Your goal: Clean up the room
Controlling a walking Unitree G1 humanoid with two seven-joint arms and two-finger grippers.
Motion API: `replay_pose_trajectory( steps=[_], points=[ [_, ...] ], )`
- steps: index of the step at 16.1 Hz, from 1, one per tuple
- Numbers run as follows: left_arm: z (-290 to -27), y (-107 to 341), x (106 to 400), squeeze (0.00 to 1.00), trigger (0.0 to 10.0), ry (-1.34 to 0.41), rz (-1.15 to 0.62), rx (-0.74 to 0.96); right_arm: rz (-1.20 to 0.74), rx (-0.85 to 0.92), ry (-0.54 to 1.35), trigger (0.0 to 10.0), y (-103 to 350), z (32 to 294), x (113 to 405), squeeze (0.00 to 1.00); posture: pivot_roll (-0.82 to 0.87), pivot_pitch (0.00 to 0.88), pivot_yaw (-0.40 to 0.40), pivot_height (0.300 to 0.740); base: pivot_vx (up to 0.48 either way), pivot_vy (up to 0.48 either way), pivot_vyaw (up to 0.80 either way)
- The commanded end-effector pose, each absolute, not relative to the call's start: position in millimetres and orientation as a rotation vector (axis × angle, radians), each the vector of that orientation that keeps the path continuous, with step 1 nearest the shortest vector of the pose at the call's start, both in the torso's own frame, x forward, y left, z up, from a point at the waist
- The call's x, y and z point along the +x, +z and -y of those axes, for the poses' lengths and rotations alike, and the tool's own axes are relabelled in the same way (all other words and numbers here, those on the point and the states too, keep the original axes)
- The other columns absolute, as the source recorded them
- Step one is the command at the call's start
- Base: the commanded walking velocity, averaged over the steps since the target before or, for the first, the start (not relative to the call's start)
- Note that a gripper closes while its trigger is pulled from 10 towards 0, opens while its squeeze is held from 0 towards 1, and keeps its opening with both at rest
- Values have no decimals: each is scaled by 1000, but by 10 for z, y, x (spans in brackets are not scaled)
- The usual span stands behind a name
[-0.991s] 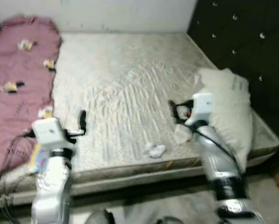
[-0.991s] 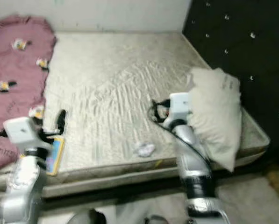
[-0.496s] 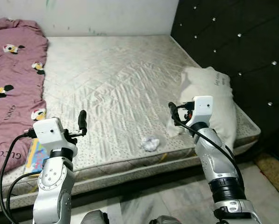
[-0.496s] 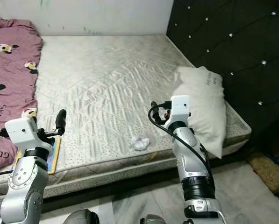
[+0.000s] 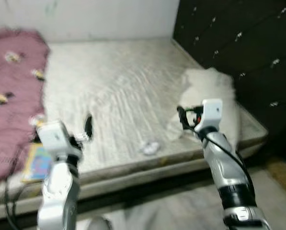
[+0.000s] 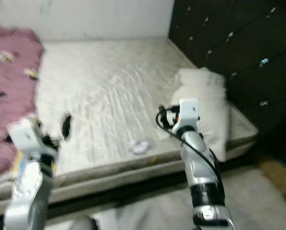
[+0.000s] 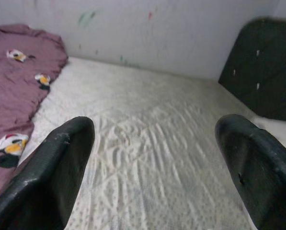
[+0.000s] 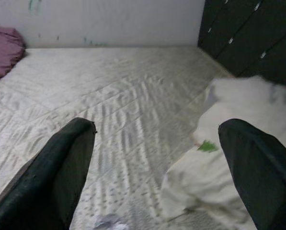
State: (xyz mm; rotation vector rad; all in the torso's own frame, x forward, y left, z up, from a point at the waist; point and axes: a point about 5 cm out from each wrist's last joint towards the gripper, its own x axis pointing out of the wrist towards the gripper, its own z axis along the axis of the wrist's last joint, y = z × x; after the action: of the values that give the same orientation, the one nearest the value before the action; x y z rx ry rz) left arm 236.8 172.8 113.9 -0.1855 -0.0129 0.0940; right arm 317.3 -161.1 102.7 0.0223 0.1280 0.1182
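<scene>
Crumpled paper (image 5: 150, 147) lies near the front edge of the bare mattress (image 5: 119, 91), between your two arms and well within reach, so it looks like the first thing to clear. Your left hand (image 7: 157, 158) and right hand (image 8: 157, 163) both hover over the bed with fingers spread wide, holding nothing. A white pillow (image 5: 212, 103) slumps against the dark headboard (image 5: 238, 43); a pink blanket (image 5: 11, 96) and a book (image 5: 37, 163) sit at the left. You have no bin or basket in sight.
</scene>
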Motion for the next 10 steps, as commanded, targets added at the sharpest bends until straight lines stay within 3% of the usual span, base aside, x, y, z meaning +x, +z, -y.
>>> replay_pose_trajectory(
  steps=[1,10],
  points=[
    [-1736,1200,2396,0,10000,83,36,-176,-110,21,115,10000,1082,1598,3210,0,-15,0,-68,740,307,0,0],
    [-1734,1200,2392,0,10000,82,32,-172,-107,9,125,10000,1096,1586,3221,0,-4,0,-70,740,291,0,0]
  ],
)
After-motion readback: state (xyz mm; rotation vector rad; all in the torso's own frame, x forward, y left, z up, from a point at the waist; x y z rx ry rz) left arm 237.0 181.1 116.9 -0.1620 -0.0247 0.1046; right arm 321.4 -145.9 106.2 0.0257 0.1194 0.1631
